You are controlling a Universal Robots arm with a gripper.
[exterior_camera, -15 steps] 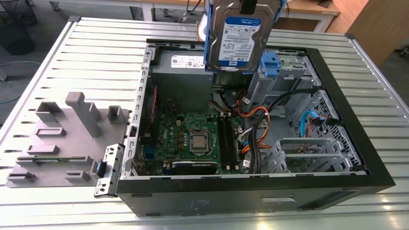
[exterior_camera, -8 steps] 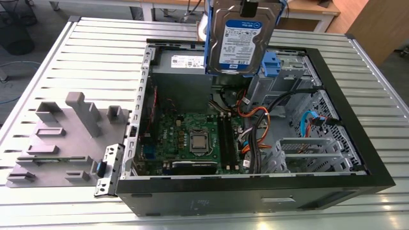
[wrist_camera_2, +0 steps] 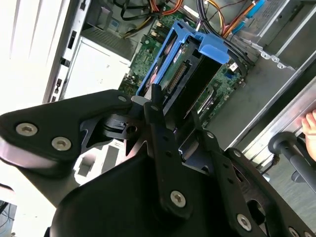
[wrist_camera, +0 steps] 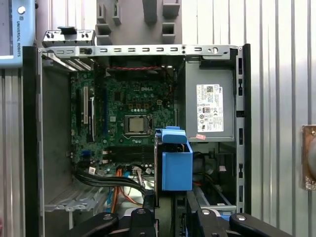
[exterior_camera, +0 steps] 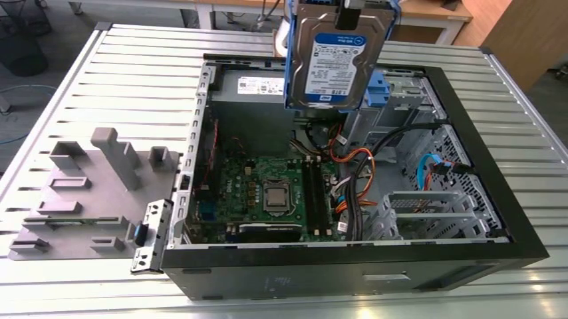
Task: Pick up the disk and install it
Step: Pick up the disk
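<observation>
The disk (exterior_camera: 342, 63) hangs upright above the open computer case (exterior_camera: 497, 193), over its back middle, with its silver face and blue-and-white label turned to the exterior view. A blue plastic carrier frames it. My gripper (exterior_camera: 352, 12) is shut on the disk's upper end. In the second wrist view the black fingers (wrist_camera_2: 157, 118) clamp the blue-framed disk (wrist_camera_2: 190, 79) over the motherboard. In the first wrist view the disk (wrist_camera: 176, 170) is seen end-on, between the motherboard (wrist_camera: 126, 121) and the grey power-supply box (wrist_camera: 207, 106).
Bundled cables (exterior_camera: 355, 166) run through the case beside a metal drive cage (exterior_camera: 426, 212). A blue bracket (exterior_camera: 380, 90) sits at the back. A grey moulded fixture (exterior_camera: 89, 193) lies on the slatted table at the exterior view's left. A person's hand (wrist_camera_2: 310, 126) shows beside the case.
</observation>
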